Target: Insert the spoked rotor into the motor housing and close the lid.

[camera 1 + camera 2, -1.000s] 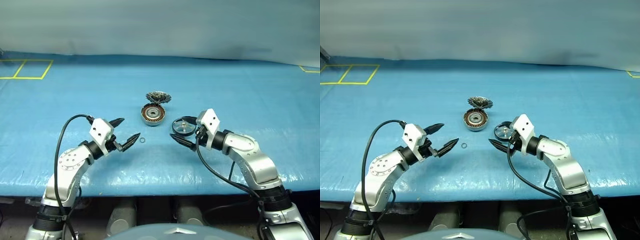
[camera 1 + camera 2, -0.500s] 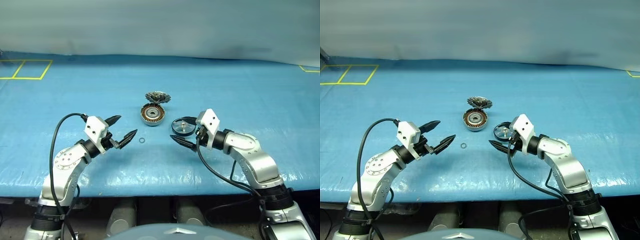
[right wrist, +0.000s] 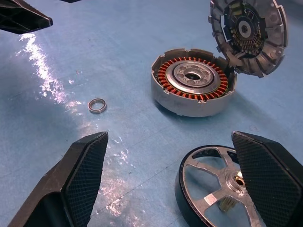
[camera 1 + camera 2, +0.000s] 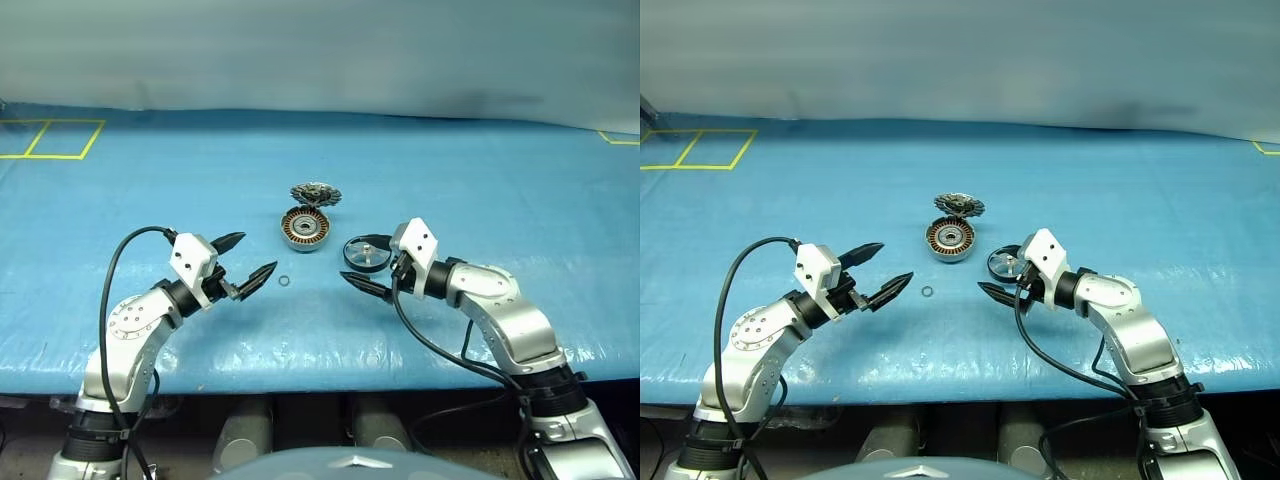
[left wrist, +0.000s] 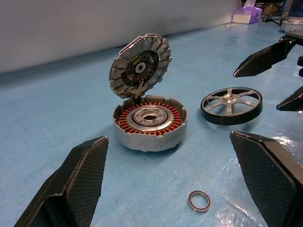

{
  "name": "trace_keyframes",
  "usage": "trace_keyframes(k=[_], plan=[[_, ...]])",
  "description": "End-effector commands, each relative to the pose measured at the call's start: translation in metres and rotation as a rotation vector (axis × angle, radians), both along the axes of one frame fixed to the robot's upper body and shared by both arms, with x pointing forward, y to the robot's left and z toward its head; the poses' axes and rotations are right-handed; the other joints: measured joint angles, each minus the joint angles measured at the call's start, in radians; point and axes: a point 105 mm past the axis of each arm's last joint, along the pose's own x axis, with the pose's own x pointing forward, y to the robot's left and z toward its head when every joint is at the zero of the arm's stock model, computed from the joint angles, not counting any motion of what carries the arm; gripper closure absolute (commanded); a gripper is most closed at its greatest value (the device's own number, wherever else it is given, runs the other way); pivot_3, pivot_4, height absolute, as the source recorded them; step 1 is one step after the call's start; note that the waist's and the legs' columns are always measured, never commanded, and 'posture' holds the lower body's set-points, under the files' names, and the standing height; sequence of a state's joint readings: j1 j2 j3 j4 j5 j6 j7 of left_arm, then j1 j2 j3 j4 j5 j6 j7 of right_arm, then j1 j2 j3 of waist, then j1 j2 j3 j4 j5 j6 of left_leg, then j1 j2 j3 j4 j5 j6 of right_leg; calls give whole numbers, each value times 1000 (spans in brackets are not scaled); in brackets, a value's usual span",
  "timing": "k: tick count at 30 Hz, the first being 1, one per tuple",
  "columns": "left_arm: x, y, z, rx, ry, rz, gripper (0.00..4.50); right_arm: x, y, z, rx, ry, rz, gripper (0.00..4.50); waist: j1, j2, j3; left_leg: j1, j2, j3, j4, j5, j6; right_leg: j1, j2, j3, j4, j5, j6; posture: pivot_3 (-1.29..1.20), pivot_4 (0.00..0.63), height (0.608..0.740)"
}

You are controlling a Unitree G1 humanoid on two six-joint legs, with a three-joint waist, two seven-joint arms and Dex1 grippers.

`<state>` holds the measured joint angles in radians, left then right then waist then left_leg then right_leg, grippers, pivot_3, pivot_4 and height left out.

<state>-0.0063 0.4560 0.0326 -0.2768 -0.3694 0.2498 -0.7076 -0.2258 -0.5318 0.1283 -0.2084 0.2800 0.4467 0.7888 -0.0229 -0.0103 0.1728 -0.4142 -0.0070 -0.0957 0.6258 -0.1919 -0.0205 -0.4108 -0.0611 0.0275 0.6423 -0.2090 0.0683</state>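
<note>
1. Risk, as I judge it: the spoked rotor [image 3: 218, 183] lies flat on the blue mat [image 4: 480, 190] just beside the right gripper [image 4: 369, 276], so a shallow pinch could skid it into the motor housing [image 5: 150, 124]
2. A knock may drop the lid [image 5: 140, 65], propped upright at the housing's far edge, before insertion
3. Both the right and left gripper [image 4: 248, 262] stand released, holding nothing
4. Count: one rotor, one housing, one lid, one small loose ring [image 5: 199, 200] near the housing

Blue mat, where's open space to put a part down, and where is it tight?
Bare mat lies beyond the lid and out to both sides. Crowded: between the grippers, where housing, wheel and small ring cluster.
</note>
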Motion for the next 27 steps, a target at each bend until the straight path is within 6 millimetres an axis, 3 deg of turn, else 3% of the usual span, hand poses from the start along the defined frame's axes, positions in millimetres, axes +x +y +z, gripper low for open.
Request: trace_keyframes(k=[1, 6, 13, 18, 27], plan=[[-2, -6, 12, -23, -47, -38, 0, 4, 0, 11, 8, -55, -10, 42, 0, 0, 0, 0, 0, 0, 0, 0, 0, 0, 0, 0, 0, 0, 0, 0, 150, 740], [-1, -5, 5, 0, -27, -40, 0, 5, 7, 10, -101, -80, 52, 42, -2, 0, 0, 0, 0, 0, 0, 0, 0, 0, 0, 0, 0, 0, 0, 0, 150, 740], [0, -4, 0, 16, -19, -28, 0, 17, 41, 21, -411, -204, 350, 42, -9, 0, 0, 0, 0, 0, 0, 0, 0, 0, 0, 0, 0, 0, 0, 0, 150, 740], [0, -5, -5, 3, -10, -3, 0, 27, 66, 28, -540, -234, 543, 42, -13, 0, 1, 1, 0, 0, -1, 0, 0, 0, 0, 0, 0, 0, 0, 0, 150, 740], [-12, -2, -16, -5, 18, 51, 0, 64, 83, 21, -634, -243, 578, 42, -16, 0, 1, 1, 0, 0, -2, 0, 0, -1, 0, 0, 1, 0, 0, 0, 150, 740]])
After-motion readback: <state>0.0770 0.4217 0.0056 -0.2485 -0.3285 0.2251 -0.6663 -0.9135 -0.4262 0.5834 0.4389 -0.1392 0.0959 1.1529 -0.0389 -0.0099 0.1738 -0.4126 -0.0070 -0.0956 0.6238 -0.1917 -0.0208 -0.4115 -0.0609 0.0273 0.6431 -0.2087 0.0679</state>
